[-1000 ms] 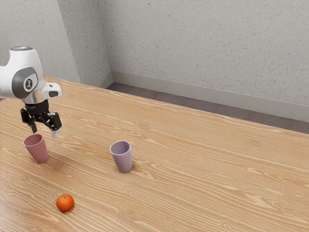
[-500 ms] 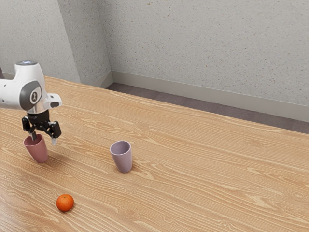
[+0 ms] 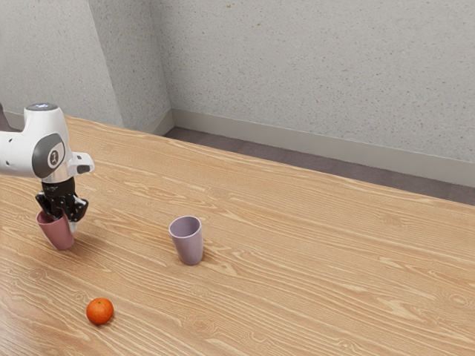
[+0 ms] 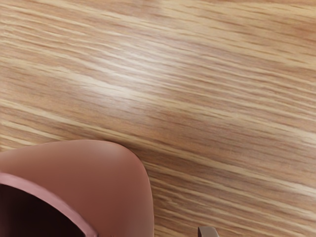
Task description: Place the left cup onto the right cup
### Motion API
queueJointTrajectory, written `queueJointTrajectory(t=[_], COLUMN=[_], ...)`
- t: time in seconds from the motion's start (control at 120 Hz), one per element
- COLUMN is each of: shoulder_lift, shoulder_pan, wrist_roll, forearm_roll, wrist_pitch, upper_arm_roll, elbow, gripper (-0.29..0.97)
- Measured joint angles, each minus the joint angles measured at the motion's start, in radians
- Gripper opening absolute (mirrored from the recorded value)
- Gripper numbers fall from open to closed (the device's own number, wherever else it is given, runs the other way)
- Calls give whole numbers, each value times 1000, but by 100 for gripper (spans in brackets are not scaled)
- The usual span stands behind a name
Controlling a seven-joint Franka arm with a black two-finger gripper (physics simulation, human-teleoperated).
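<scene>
The pink cup [image 3: 56, 231] stands upright at the exterior view's left on the wooden table [image 3: 297, 245]. My gripper [image 3: 62, 218] is down at the side of its rim that faces the other cup, fingers straddling the wall and still open. In the wrist view the pink cup [image 4: 84, 182] is right under my hand. One fingertip [image 4: 206, 232] stands a little off its outer wall. The lilac cup [image 3: 186, 239] stands upright and open-topped to the right of the pink cup in the exterior view.
An orange [image 3: 99, 311] lies on the table in front of the pink cup, near the front edge. Grey walls and a floor strip lie beyond the table's far edge.
My hand has come down from above the pink cup to its rim, and the fingers have drawn closer together. Both cups and the orange have stayed in place.
</scene>
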Motion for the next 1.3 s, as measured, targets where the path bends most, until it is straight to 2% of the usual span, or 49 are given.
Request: queueJointTrajectory(t=[0.208,0.433,0.542,0.708,0.9,1.0,1.142,1.3], shoulder_lift=[-1,-17,-76,-193,-277,-312,-347,-339], shoulder_pan=[0,0,-5,-124,-254,-285,-250,-359], wrist_roll=[4,7,8,14,23,28,32,26], forearm_roll=[0,2,5,7,9,9,6,3], wrist_pitch=[-4,-8,-33,-105,-172,-206,-244,-266], upper_arm_roll=[0,1,-6,-12,-17,-46,-114,-126], elbow=[0,-4,-5,-18,-27,-26,-21,15], gripper=[-4,-8,-9,-10,-10,-10,-10,-10])
